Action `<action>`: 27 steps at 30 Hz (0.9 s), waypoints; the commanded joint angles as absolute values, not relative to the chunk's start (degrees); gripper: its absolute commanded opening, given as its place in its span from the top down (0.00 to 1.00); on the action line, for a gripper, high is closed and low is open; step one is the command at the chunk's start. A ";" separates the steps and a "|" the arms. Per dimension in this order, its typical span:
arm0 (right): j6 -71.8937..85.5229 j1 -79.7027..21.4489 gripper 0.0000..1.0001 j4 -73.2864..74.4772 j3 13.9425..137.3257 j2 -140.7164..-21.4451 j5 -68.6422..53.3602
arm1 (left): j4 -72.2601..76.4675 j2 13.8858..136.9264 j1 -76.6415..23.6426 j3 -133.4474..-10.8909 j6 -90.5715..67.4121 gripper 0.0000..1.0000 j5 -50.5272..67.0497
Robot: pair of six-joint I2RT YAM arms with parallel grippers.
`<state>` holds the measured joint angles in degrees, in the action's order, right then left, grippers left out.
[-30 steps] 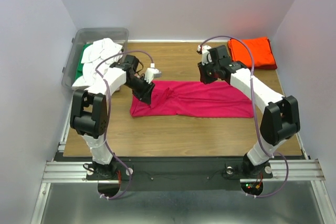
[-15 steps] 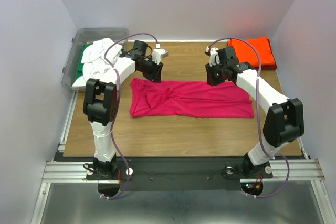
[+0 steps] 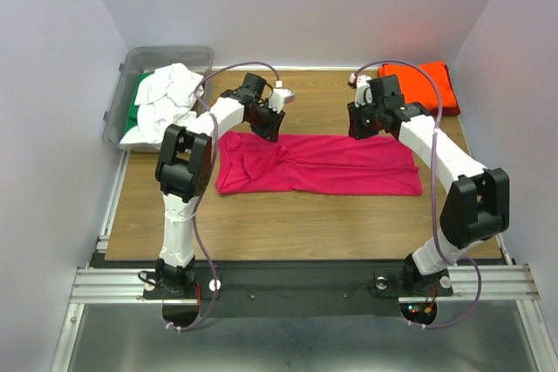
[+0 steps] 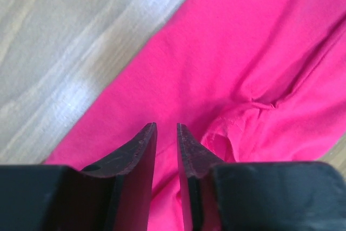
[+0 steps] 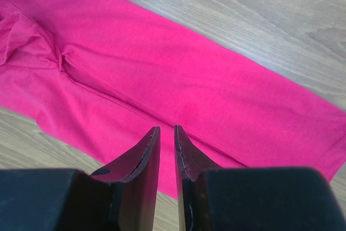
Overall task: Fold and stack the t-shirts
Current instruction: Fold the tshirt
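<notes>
Left gripper (image 4: 166,133): hangs over the far edge of the pink tee (image 3: 318,165), toward its bunched left end; jaws stand a narrow slit apart with nothing between them, so it grasps nothing.
Right gripper (image 5: 166,136): hangs over the far edge toward the tee's right half; jaws likewise nearly closed on air, no cloth pinched.
Pink tee: lies flat on the table (image 3: 305,215) as a long band running left to right, already folded lengthwise; a puckered knot of cloth sits left of its middle.
Orange tee (image 3: 422,84): folded, at the far right corner, well apart from the pink one.
Bin (image 3: 122,84): far left, holding white and green tees (image 3: 161,98), not yet folded.
Step in hand: judged to be between folds on the pink tee, both arms poised at the far edge.
Next move: likely calls for spreading the jaws, dropping onto the cloth edge, pinching only the intended layers, then folding crosswise; the pucker may need smoothing first.
</notes>
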<state>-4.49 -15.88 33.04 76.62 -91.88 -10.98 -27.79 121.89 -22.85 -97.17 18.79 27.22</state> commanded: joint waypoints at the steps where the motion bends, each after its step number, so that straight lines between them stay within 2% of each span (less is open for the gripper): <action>1: -4.57 -15.29 0.78 32.96 76.55 -89.47 -11.34 | -29.88 122.61 -23.46 -101.07 19.86 0.69 28.65; 13: -5.54 -14.41 0.78 33.13 76.64 -88.51 -10.99 | -36.03 117.34 -28.12 -97.21 24.61 0.75 35.24; 23: -6.06 -13.80 0.78 33.49 76.38 -88.59 -10.81 | -34.98 118.82 -29.71 -92.29 24.96 0.75 32.96; 27: -6.33 -13.01 0.77 34.10 76.64 -89.30 -11.34 | -32.96 121.20 -29.71 -91.67 23.73 0.71 31.55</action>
<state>-5.43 -14.24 33.69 76.62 -91.00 -10.98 -34.20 120.92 -29.89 -92.07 24.08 32.29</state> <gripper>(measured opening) 0.225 0.282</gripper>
